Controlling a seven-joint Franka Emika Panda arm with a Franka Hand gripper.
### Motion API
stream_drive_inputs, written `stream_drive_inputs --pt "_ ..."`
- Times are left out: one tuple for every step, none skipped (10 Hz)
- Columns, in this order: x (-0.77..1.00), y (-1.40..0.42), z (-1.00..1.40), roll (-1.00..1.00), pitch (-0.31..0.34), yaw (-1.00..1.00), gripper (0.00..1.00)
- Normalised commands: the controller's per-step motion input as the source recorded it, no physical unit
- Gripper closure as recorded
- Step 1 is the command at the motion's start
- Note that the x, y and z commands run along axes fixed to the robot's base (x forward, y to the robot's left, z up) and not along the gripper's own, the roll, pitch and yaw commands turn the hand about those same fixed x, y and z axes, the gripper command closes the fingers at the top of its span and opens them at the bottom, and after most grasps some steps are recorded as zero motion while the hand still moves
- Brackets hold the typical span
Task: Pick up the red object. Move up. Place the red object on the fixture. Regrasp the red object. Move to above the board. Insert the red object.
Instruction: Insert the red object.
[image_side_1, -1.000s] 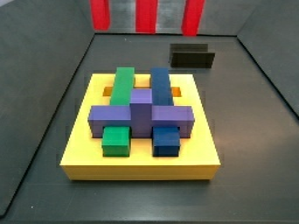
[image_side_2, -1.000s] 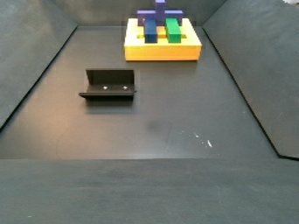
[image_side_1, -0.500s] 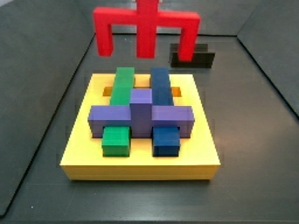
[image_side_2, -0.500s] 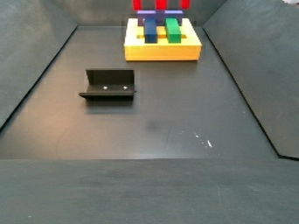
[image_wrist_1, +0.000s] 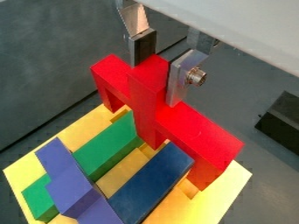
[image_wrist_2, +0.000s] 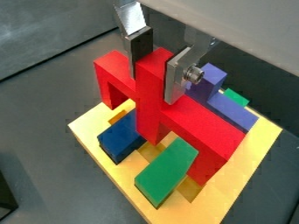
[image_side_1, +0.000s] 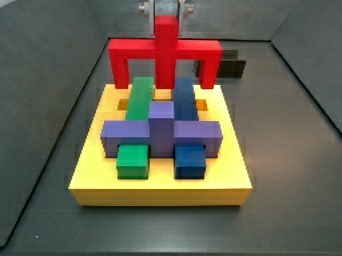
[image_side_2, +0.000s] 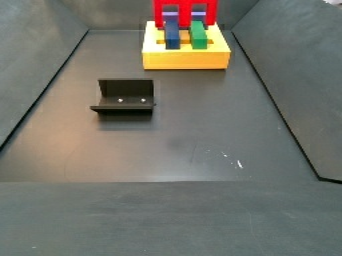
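End effector (image_wrist_1: 162, 54) gripping red object (image_wrist_1: 163, 114), legs down

Gripper (image_wrist_1: 162, 59) is seen in both wrist views, also (image_wrist_2: 162, 57), pointed down, fingers vertical. Jaws are closed on the central stem of the red object (image_wrist_1: 158, 109), one silver finger plate (image_wrist_1: 187, 77) pressed flat against each side. In a side view the gripper (image_side_1: 166, 12) is cut off at the upper edge, only finger tips shown.
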Motion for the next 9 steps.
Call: stream_drive_inputs --pt "0.00 -0.07 -0.14 0.09 -0.064 0.00 1.00" --pt "0.02 0.00 -0.18 0.00 -0.034 0.00 1.00" --pt "0.00 0.00 -0.27 -0.07 -0.043 -0.02 1.00" --pt "0.00 0.03 -0.21 -0.09 -0.046 -0.04 1.00" --pt "0.00 0.00 -0.10 -0.05 -0.011 -0.05 1.00" --pt "0.00 0.00 -0.11 0.00 -0.010 -0.07 1.00" --pt "0.00 0.05 -0.08 0.00 0.000 -0.10 1.00" --pt "0.00 0.08 -0.09 0.00 0.000 -0.13 1.00" --pt "0.00 0.04 -0.15 0.00 -0.019 -0.10 1.00"
